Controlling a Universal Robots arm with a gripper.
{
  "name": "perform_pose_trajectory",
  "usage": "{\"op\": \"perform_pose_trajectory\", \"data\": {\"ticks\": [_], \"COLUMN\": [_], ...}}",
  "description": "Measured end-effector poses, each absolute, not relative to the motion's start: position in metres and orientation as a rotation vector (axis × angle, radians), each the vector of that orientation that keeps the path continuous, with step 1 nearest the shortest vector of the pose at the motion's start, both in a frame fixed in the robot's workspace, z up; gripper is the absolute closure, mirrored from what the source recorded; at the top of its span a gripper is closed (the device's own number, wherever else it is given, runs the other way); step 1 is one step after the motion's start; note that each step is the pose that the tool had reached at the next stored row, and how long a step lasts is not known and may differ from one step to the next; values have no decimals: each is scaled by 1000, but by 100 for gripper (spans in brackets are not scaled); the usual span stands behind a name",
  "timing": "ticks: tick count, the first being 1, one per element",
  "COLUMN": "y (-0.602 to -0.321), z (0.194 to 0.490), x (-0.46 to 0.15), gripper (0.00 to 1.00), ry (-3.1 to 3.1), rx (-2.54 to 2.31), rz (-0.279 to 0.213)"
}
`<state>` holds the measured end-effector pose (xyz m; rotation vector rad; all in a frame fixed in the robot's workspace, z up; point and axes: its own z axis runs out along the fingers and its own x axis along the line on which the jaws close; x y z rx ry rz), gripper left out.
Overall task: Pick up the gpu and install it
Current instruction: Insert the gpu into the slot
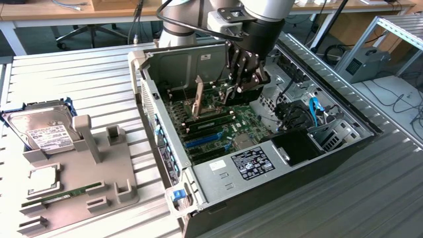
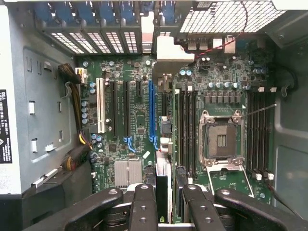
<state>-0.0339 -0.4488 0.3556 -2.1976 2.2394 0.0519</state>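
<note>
GPU held edge-on inside the open computer case

The hand (image 2: 163, 199) is closed on the gpu (image 2: 162, 180), which is kept upright over the motherboard (image 2: 137, 120) inside the case (image 1: 158, 64); a hard drive (image 1: 43, 131) is left on the table (image 1: 66, 64), near its edge.

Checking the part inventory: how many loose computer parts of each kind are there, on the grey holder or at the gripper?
Hard drive: 1
Processor chip: 1
RAM stick: 1
gpu, between the fingers: 1
Total: 4
</note>
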Motion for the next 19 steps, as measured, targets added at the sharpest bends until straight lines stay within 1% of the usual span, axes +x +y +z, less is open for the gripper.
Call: {"op": "perform_pose_trajectory", "data": {"ticks": [6,19], "y": [-451,-462], "z": [352,319], "x": [-35,-41], "gripper": [74,74], "ry": [2239,2239], "rx": [-2198,-2198], "rz": [52,52]}}
